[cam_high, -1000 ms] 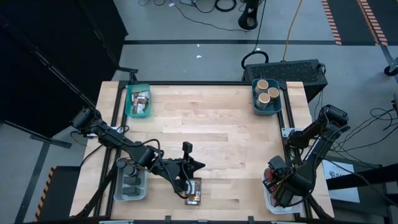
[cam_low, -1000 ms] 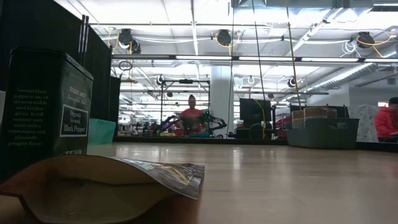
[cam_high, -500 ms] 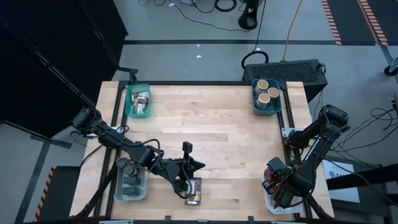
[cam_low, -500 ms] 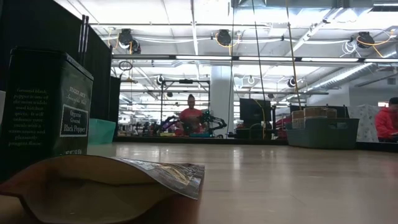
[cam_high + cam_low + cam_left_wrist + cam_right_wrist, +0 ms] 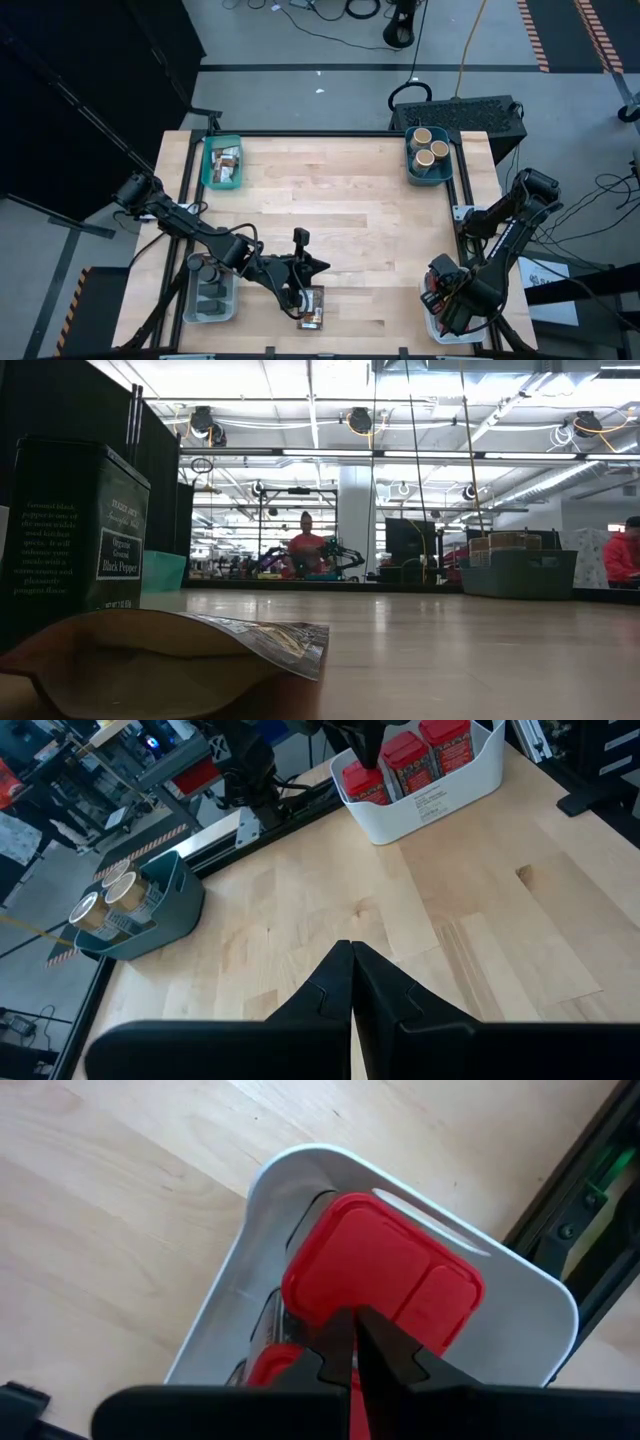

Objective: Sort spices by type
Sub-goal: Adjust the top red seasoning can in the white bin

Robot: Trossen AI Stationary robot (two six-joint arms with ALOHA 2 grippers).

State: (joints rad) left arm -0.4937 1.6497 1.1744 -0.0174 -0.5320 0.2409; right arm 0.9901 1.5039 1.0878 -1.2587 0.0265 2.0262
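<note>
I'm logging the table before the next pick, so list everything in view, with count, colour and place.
Round spice cylinders: three, tan tops, in the teal bin at the far right corner.
Printed packets: count unclear, brown, in the teal bin at the far left corner.
Dark jars: count unclear, grey, in the clear bin at the near left.
Red tins: three, in the white bin at the near right.
Loose packet: one, brown-orange, on the table near the front edge.
Black pepper tin: one, dark green, beside that packet.
Left gripper: shut, over bare table behind the loose packet.
Right gripper: shut, above the red tins.
</note>
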